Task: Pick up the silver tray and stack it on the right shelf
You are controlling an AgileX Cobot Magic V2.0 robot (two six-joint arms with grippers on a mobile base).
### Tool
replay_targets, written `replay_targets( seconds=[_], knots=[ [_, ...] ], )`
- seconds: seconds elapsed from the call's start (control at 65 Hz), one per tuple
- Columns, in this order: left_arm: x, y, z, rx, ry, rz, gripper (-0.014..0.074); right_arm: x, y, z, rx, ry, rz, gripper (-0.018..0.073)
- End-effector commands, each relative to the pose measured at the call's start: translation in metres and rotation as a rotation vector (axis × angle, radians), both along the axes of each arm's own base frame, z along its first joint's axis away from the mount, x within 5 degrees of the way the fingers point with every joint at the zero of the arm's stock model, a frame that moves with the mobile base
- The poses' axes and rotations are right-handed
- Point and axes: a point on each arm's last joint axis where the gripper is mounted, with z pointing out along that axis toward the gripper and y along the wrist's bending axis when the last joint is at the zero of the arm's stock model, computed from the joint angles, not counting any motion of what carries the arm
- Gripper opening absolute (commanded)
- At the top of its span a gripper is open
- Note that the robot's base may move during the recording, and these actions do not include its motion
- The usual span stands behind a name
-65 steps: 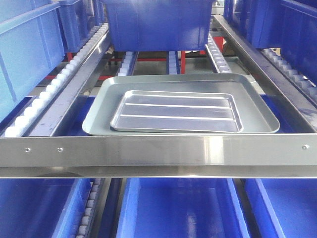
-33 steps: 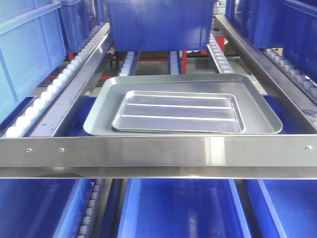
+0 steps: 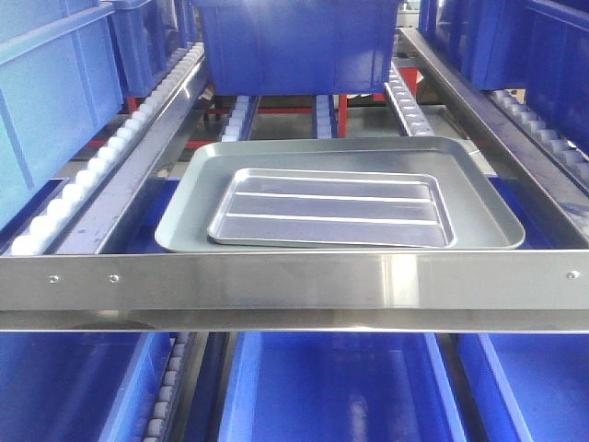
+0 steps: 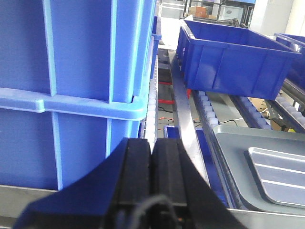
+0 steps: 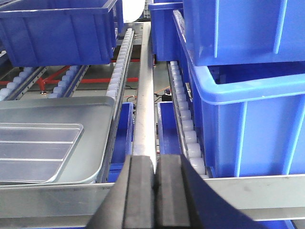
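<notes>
Silver tray: the silver tray [image 3: 331, 207] lies flat inside the larger grey tray [image 3: 479, 207], a little toward that tray's 7 o'clock corner, its two long ridges running side to side; no gripper touches it
Grey tray: rests on the right shelf [image 3: 294, 279] just behind the broad steel front rail, across the roller tracks
Right shelf: white rollers [image 3: 87, 180] run away at 11 o'clock and another track at 1 o'clock; paired screws sit near the rail's left end
Blue bin: a blue bin [image 3: 294, 41] stands at 12 o'clock behind the trays, on the same level; more blue bins flank it and fill the level below
Left gripper: the left gripper [image 4: 151, 176] has its black fingers pressed together, holding nothing, beside a tall blue bin [image 4: 71, 90]; the trays lie at its 4 o'clock
Right gripper: the right gripper [image 5: 155, 191] has fingers closed and empty, above the front rail; the trays lie at its 9 o'clock
</notes>
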Motion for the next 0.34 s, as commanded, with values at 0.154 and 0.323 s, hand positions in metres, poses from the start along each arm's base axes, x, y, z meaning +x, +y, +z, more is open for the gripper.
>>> replay_targets(
  seconds=[0.154, 0.323],
  knots=[
    [-0.0017, 0.0004, 0.0027, -0.014, -0.087, 0.002, -0.0081, -0.0035, -0.0001, 0.0165, -0.011, -0.136, -0.006, 0.0049],
    [-0.0017, 0.0004, 0.0027, -0.014, -0.087, 0.002, -0.0081, -0.0035, -0.0001, 0.0165, -0.011, -0.136, -0.006, 0.0049]
  ],
)
